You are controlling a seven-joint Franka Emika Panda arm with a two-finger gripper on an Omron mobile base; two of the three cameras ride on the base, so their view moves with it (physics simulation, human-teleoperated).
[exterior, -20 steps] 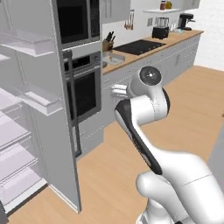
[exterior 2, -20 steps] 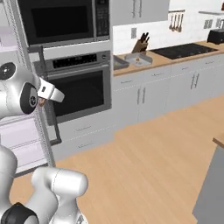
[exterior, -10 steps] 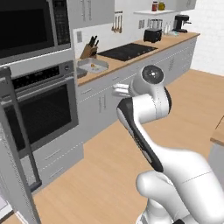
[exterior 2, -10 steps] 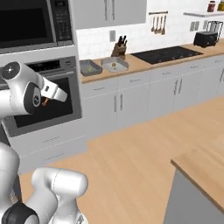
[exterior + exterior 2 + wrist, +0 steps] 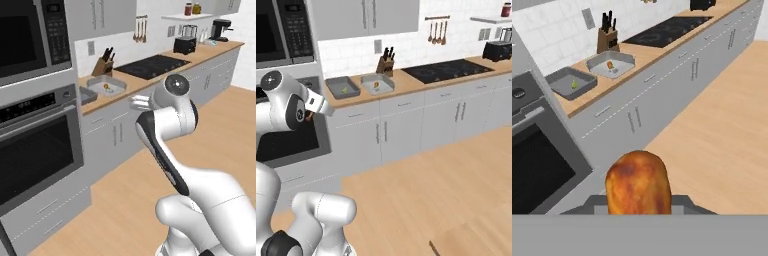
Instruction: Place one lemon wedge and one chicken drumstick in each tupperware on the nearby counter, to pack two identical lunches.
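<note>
Counter (image 5: 150,75), left base view: tan worktop carrying two tupperware trays beside a knife block (image 5: 102,64), the lighter tray (image 5: 107,86) holding a small orange piece; the arm stands raised before it. Right base view: dark tray (image 5: 342,87) with a yellow-green wedge, light tray just beside it. Hand view: gripper (image 5: 638,200) clamped on a browned chicken drumstick (image 5: 638,182), well apart from both trays.

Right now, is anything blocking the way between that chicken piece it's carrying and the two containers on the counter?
Nothing visible does. The gripper holds the drumstick over open floor, and both tupperwares sit open on the counter.
</note>
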